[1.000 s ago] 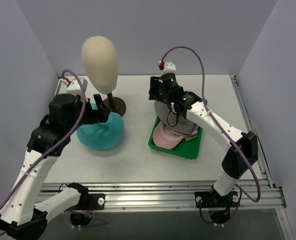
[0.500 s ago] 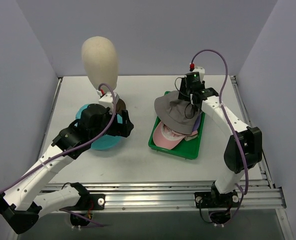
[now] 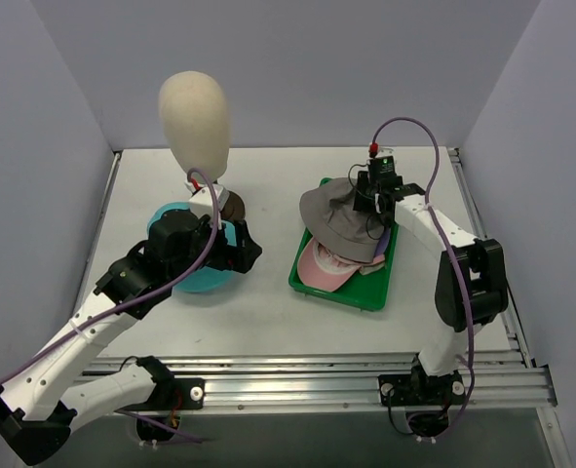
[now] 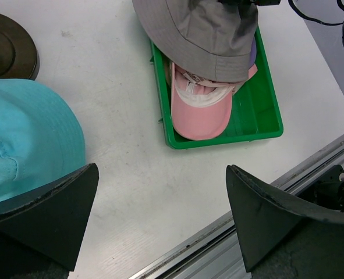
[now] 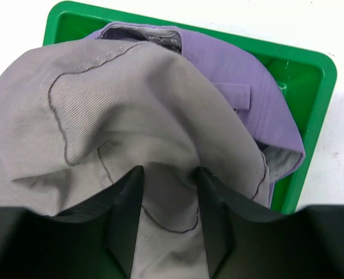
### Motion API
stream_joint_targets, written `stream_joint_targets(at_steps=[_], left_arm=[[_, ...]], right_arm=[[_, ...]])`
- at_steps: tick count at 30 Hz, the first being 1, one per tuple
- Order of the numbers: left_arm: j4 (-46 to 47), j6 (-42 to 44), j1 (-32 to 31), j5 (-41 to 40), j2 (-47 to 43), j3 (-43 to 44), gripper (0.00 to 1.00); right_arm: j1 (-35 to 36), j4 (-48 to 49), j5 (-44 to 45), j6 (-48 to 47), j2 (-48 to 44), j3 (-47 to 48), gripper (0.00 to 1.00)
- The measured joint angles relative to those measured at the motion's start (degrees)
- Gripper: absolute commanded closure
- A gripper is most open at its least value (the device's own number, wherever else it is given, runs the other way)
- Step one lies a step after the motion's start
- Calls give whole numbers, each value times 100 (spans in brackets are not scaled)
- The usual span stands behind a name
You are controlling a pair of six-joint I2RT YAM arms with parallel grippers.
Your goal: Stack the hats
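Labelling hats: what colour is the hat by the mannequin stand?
Turquoise; the hat shows best in the left wrist view.

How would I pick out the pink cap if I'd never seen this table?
On the table, find the green tray right of centre. The pink cap lies in it under the grey floppy hat, brim poking toward the near edge; nothing else there is pink.

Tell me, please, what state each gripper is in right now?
The left gripper is open, holding nothing.
The right gripper is closed on the grey hat.
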Motion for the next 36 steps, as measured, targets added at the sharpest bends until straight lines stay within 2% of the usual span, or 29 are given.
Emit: stream_joint_targets(at_steps=[1, 2, 4, 5, 6, 11, 15, 20, 28, 36], left_arm=[[2, 0, 0, 7, 2, -9, 0], [2, -2, 0, 15, 0, -15, 6], [4, -15, 0, 20, 2, -15, 9], [4, -15, 0, 17, 4, -15, 10], [7, -20, 0, 17, 9, -15, 12], [17, -35, 0, 17, 138, -13, 16], [11, -52, 0, 11, 396, 92, 18], [9, -74, 0, 15, 623, 326, 19], [11, -175, 0, 20, 706, 424, 20], [33, -219, 0, 131, 1174, 704, 21]], right_arm=[[-31, 46, -55, -42, 39, 0, 71], [-55, 81, -107, -76, 68, 0, 79], [-90, 118, -214, -129, 98, 0, 88], [-105, 131, -264, -140, 98, -2, 97], [-114, 151, -315, -175, 98, -7, 100], [-107, 160, -496, -229, 52, -7, 100], [4, 83, -551, -240, -330, -28, 100], [487, 70, -538, -240, -1123, -46, 100], [1141, -44, -442, -223, -1685, -229, 100], [1659, -223, -284, -142, -2492, -319, 100]])
